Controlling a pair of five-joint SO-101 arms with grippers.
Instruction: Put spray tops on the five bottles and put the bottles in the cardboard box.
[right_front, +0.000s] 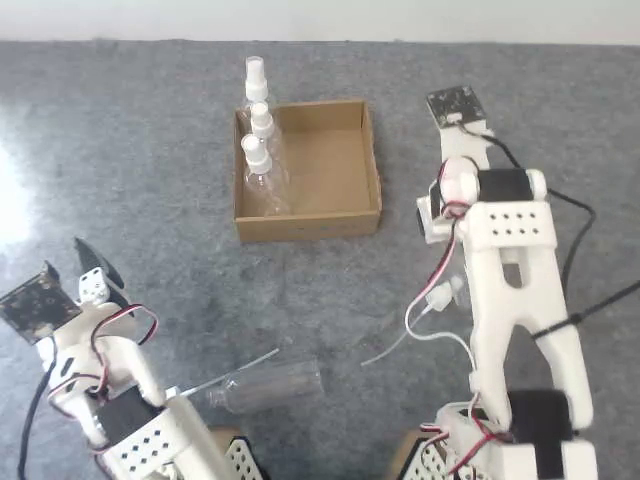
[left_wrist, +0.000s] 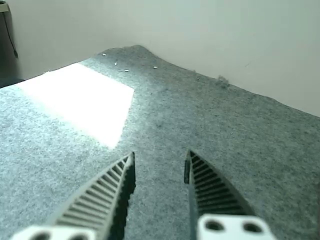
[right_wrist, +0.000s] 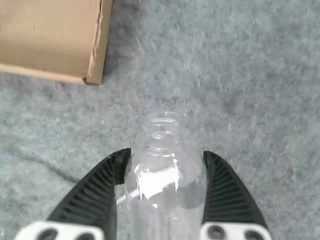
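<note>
Uneven daylight falls on the grey mat (right_front: 150, 130), and the shadows are faint. In the left wrist view a sunlit patch (left_wrist: 75, 100) glares pure white. The high view has a similar glare at the mat's left edge. The clear bottle (right_wrist: 165, 175) carries white glints, and the inside of the box (right_front: 325, 160) is evenly lit.

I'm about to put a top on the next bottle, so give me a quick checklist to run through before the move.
1. Bottle between right jaws: ok, gripped at both sides.
2. Its neck open, no top: ok.
3. Left jaws free: ok, open and empty.
4. Loose spray top on the table: ok, beside the right arm.
5. Room in cardboard box: ok, three topped bottles along one side.
6. Lying bottle topped: cannot tell.
</note>
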